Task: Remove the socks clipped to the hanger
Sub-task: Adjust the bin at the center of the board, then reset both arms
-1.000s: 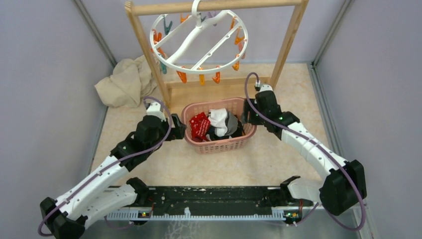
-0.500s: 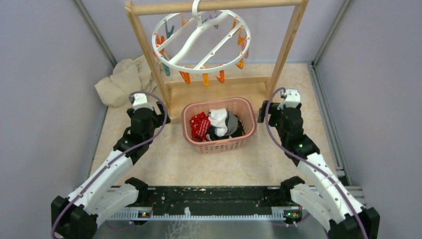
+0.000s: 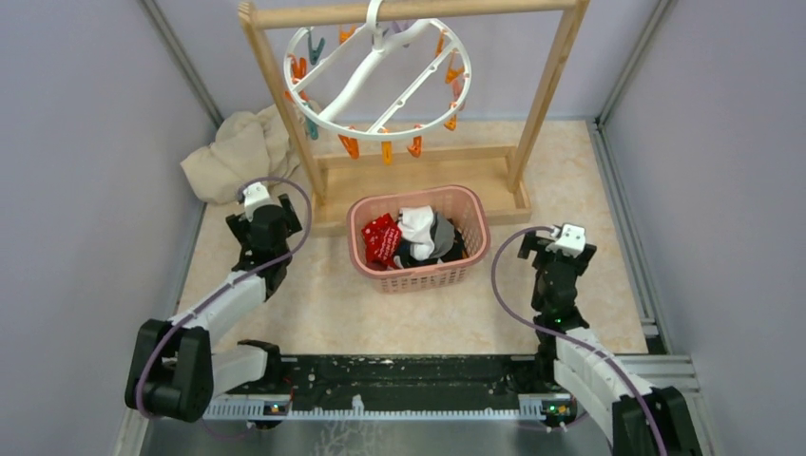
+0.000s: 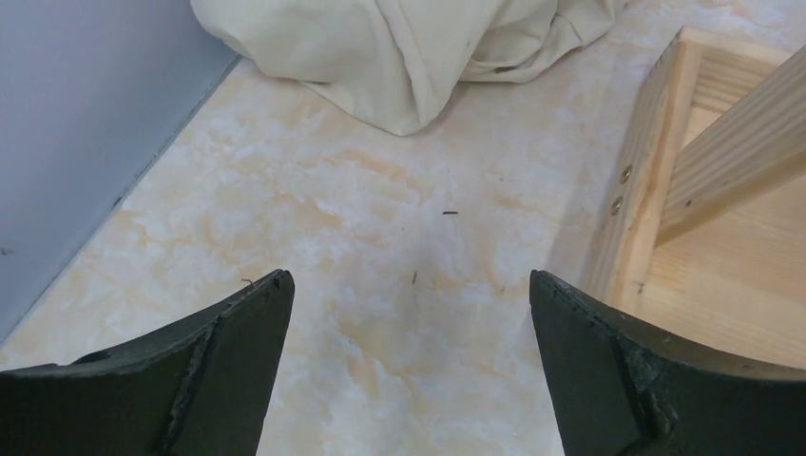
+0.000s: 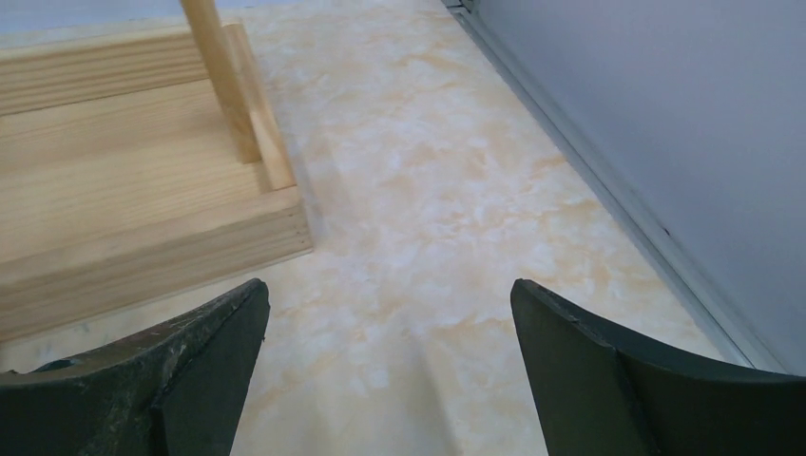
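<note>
Hanger (image 3: 371, 66) hangs tilted from the bar of the rack (image 3: 428, 11); basket (image 3: 423, 276) below holds the socks (image 3: 413, 236); left gripper (image 4: 409, 280), jaws wide apart and empty, faces the cloth (image 4: 418, 47); right gripper (image 5: 390, 285), equally wide and empty, is near the rack's foot.

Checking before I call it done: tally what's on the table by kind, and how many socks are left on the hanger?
hanger: 1
wooden rack: 1
basket: 1
beige cloth: 1
socks, one pile in the basket: 1, too bunched to count singly
socks clipped on the hanger: 0
total: 5
</note>
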{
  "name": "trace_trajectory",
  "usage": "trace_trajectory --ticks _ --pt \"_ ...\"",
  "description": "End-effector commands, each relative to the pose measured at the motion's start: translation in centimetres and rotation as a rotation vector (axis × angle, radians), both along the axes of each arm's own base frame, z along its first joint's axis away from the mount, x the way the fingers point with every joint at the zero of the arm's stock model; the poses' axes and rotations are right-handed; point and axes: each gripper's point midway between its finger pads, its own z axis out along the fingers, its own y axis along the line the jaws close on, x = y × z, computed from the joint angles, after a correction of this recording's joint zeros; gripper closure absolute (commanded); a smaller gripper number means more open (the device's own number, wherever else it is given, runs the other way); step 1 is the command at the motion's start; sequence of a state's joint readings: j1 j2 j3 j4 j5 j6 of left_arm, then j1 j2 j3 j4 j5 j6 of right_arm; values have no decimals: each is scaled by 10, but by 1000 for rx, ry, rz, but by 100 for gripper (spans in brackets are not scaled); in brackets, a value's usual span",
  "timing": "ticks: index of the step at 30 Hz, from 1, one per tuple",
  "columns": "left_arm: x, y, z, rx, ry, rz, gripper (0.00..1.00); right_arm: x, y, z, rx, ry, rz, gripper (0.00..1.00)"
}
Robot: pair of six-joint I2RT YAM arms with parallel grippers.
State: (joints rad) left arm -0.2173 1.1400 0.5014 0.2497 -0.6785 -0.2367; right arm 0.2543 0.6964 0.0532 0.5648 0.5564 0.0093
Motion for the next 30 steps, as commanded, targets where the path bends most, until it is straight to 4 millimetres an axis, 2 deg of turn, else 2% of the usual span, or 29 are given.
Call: trace_trajectory --ticks 1,2,3,6,9,12,17,19,24,30 --pt "11 5 13 91 -138 -49 1 8 -19 47 17 -256 -89 1" --pt "11 3 11 112 -153 -87 1 6 -20 30 7 -217 -92 1" --pt "9 3 10 148 -171 -111 1 7 -20 32 10 -245 -86 1" --pt "5 10 1 164 -215 -129 1 10 -21 23 23 -250 -100 1" --pt "10 5 -9 173 -207 -210 1 17 -17 14 17 -240 -79 1" --pt "14 -6 -13 201 -209 -291 1 25 -8 11 -18 -234 -22 2" --pt "22 -11 -23 212 -171 -331 1 23 -5 11 -17 -237 2 1" --pt "23 -12 -24 212 -165 -339 1 24 3 8 -37 -223 55 2" --pt "23 -18 -25 205 -165 -371 1 32 7 1 -55 -197 74 1" --pt "15 -15 -18 203 -209 -353 1 38 5 1 -58 -187 53 1"
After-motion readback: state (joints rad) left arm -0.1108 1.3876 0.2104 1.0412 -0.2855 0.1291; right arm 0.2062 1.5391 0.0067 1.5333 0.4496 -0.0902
